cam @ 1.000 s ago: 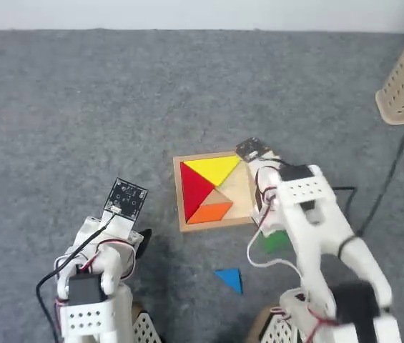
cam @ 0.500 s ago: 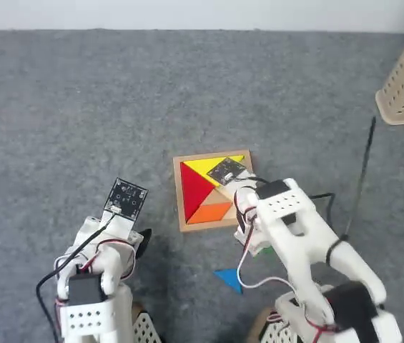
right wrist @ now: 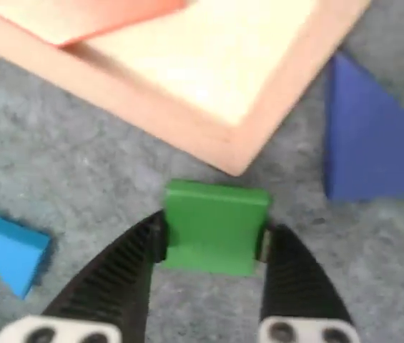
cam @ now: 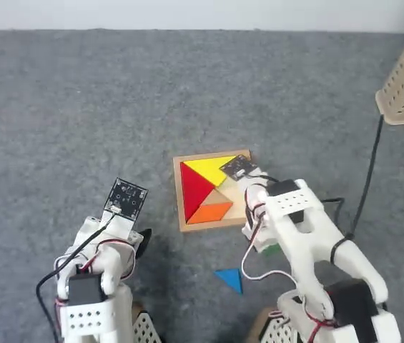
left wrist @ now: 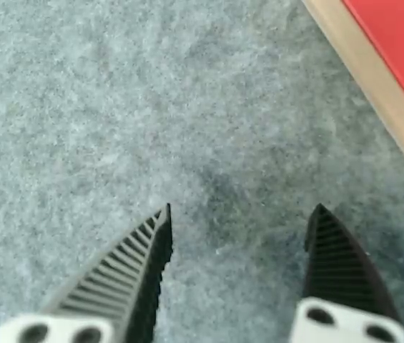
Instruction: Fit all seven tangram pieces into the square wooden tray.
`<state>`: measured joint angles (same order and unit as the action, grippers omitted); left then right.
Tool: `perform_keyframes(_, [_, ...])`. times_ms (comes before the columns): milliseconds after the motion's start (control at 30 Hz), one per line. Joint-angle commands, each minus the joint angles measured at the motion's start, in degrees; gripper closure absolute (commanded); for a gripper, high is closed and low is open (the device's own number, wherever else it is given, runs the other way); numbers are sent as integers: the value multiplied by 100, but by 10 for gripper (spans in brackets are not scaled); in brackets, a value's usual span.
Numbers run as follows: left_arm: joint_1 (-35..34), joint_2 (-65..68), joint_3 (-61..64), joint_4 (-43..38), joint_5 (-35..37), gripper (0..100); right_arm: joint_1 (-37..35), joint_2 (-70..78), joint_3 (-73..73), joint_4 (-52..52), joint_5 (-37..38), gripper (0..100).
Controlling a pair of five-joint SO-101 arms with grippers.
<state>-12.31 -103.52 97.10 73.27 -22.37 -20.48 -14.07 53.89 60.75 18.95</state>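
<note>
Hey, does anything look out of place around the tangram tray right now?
Three pieces sit outside the tray: the green piece, clasped by the right gripper just off the tray's corner, a dark blue piece beside its edge, and a light blue triangle farther off on the carpet. Nothing looks damaged.

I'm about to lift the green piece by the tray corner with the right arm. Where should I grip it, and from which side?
Pinch the green piece across its two flat parallel sides, coming straight down from above. It lies flat just off the corner of the tray, and the right gripper brackets those sides, clear of the rim.
</note>
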Motion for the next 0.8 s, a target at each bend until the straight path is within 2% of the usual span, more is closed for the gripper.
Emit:
perform_keyframes(0, [18, -88, -48, 26, -26, 720, 409, -119, -105, -75, -62, 990])
perform_keyframes(167, [18, -88, -48, 26, -26, 720, 971, -699, -791, 541, -70, 991])
perform_keyframes(300, [18, -88, -48, 26, -26, 720, 989, -1429, -1363, 1077, -35, 991])
perform_keyframes(533, [18, -88, -48, 26, -26, 720, 101, -1560, -2435, 1508, -70, 991])
perform_keyframes(667, [18, -88, -48, 26, -26, 720, -418, -840, -3042, 1464, -475, 991])
perform_keyframes(767, [18, -88, -48, 26, -26, 720, -681, 40, -3596, 1455, -396, 991])
